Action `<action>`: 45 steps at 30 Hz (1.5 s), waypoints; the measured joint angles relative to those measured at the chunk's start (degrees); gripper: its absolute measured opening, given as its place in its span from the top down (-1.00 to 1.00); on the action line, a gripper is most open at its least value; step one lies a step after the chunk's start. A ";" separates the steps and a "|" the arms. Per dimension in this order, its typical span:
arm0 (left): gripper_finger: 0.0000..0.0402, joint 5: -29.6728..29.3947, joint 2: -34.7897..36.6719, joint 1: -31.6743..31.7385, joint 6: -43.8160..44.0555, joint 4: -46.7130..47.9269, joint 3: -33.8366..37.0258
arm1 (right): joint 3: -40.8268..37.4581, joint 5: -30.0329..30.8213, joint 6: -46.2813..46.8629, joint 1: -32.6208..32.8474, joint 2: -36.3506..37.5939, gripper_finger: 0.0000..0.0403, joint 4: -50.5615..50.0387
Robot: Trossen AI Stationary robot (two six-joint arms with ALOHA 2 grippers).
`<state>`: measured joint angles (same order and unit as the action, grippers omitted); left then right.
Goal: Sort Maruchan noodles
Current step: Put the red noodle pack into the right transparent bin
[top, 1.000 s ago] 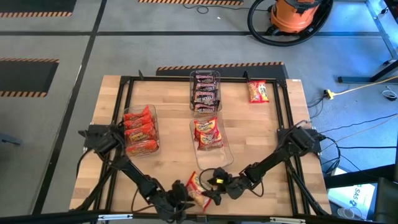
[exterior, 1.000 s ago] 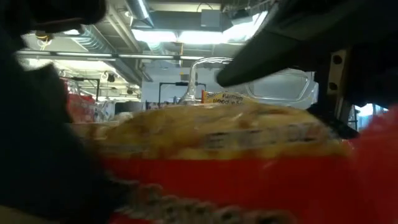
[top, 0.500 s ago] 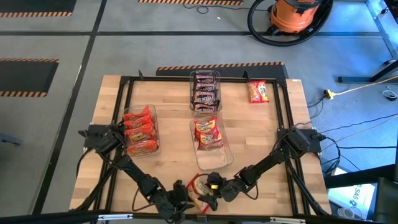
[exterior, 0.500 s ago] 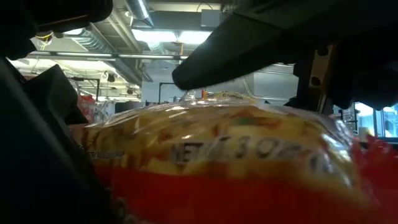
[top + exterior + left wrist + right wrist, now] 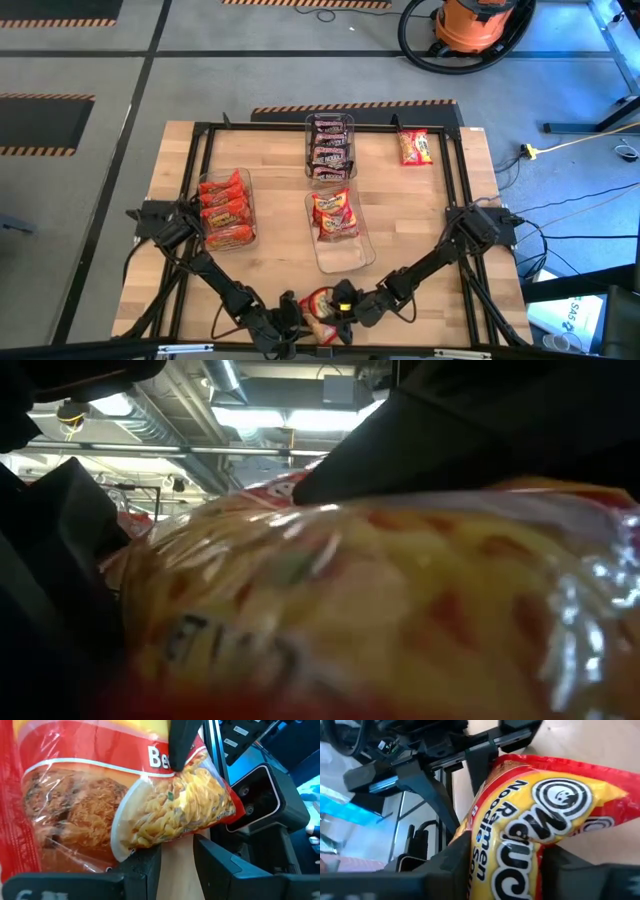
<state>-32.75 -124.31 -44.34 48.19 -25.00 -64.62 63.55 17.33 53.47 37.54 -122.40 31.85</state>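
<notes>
Packet of red-and-yellow noodles is now clamped by the right gripper, wide a second ago, beside the empty left gripper, at the table's near edge: a handover is likely.

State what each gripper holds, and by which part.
Only the right gripper holds the red-and-yellow ramen packet at the table's near edge: the left gripper is empty beside it, the right gripper closes across one end.

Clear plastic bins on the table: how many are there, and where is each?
3. One bin at the table's left holds orange-red packets, one at the far centre holds dark packets, and one in the middle holds red-and-yellow packets. None seems hidden.
</notes>
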 joint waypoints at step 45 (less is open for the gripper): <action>0.46 3.85 1.27 -3.96 8.40 -1.83 -0.15 | 0.32 10.62 -79.37 -9.23 35.87 0.90 -49.96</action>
<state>-28.90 -123.04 -48.30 56.60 -26.83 -64.77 63.87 27.94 -25.90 28.31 -86.53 -18.11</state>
